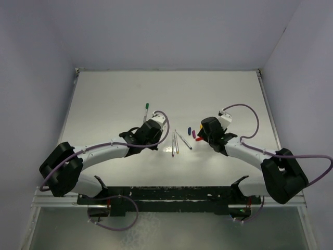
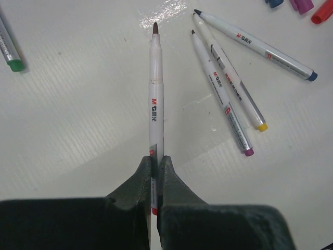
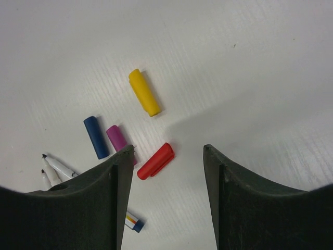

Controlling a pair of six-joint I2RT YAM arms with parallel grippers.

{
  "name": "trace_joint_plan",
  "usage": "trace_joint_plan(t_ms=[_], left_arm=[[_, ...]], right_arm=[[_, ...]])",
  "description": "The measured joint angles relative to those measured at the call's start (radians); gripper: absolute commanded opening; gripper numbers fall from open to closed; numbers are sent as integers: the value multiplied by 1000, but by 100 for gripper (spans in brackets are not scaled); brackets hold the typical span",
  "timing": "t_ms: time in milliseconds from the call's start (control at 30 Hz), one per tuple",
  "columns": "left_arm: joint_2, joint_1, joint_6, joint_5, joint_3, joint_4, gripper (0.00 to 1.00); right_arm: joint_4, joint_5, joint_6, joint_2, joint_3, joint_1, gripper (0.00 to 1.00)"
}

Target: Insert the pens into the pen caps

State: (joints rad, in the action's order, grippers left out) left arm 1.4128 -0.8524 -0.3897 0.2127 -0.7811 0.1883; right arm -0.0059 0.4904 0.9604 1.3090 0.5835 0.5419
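Note:
My left gripper (image 2: pixel 155 159) is shut on a white pen (image 2: pixel 156 94) with a red end, its dark tip pointing away, held above the table. Three more pens lie beside it, with purple (image 2: pixel 223 99), yellow (image 2: pixel 229 78) and blue (image 2: pixel 260 47) ends. A fifth pen with a green end (image 2: pixel 10 52) lies apart to the left. My right gripper (image 3: pixel 167 151) is open just above the red cap (image 3: pixel 156 160), which lies between the jaws nearer the left finger. The yellow cap (image 3: pixel 144 92), blue cap (image 3: pixel 96 137) and purple cap (image 3: pixel 117 138) lie close by.
In the top view the left gripper (image 1: pixel 151 130) and right gripper (image 1: pixel 205 133) face each other across the loose pens (image 1: pixel 177 141). The green-ended pen (image 1: pixel 146 110) lies behind the left gripper. White walls edge the table (image 1: pixel 104 94).

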Motion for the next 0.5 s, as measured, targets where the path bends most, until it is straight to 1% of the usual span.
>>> trace_joint_plan(t_ms=[267,500], left_arm=[[-12,0,35,-6,21,-12,0],[-12,0,43,-15,22,-16,0]], right_arm=[[-16,43,48,51,41,0,58],[-46,44,62,111,95,0,55]])
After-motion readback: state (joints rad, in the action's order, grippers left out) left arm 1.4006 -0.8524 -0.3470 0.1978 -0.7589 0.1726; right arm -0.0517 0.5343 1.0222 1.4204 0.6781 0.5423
